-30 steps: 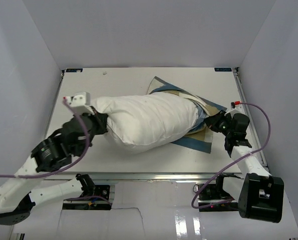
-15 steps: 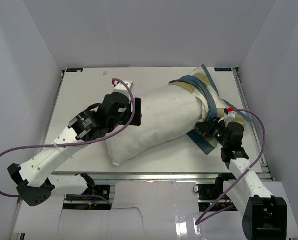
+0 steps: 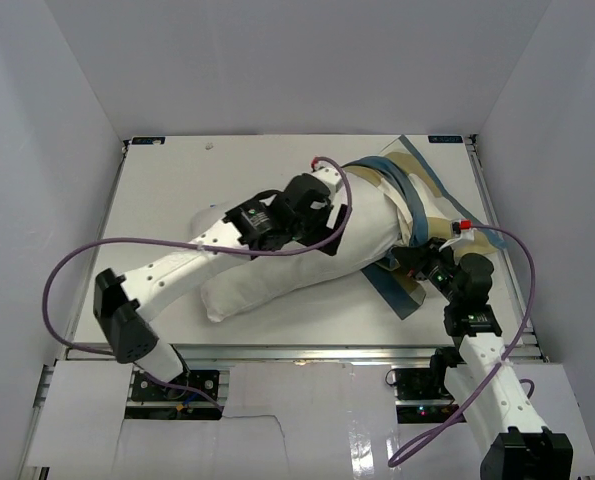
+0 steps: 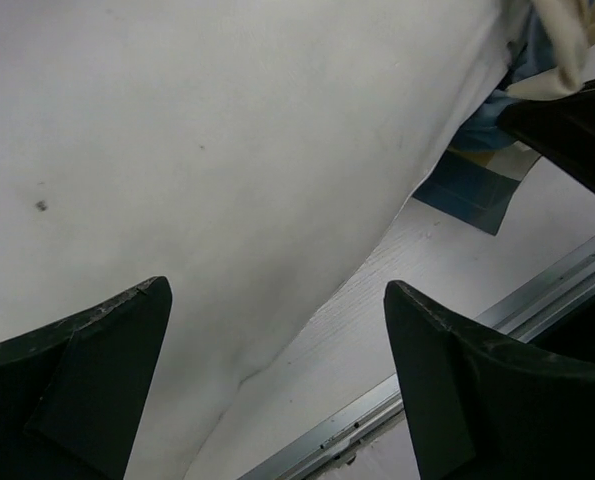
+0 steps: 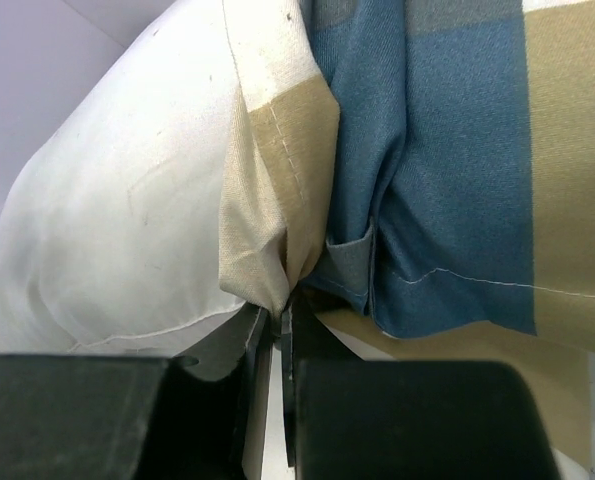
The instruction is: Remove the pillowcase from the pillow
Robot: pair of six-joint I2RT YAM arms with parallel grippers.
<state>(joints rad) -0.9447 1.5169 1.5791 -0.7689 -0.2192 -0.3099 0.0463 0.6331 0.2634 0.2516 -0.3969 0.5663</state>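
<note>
Right pincer point(image 5: 274, 322) tight on thin pillowcase point(image 5: 457, 200) hem, beside plump, seemingly smudged pillow point(image 5: 127, 200)

The pillow point(image 3: 297, 278) lies across the table point(image 3: 167, 190), its right end inside the pillowcase point(image 3: 409, 185).

white table point(image 3: 167, 195) carries pillow point(image 3: 277, 275), pillowcase point(image 3: 402, 180) bunched over its right end

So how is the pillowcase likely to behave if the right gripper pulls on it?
Probably floppy: the pillowcase bunches into folds where the right gripper pinches its hem. It looks thin, so it is likely light. It may drag rather than slip off, being gathered around the end of the pillow.
</note>
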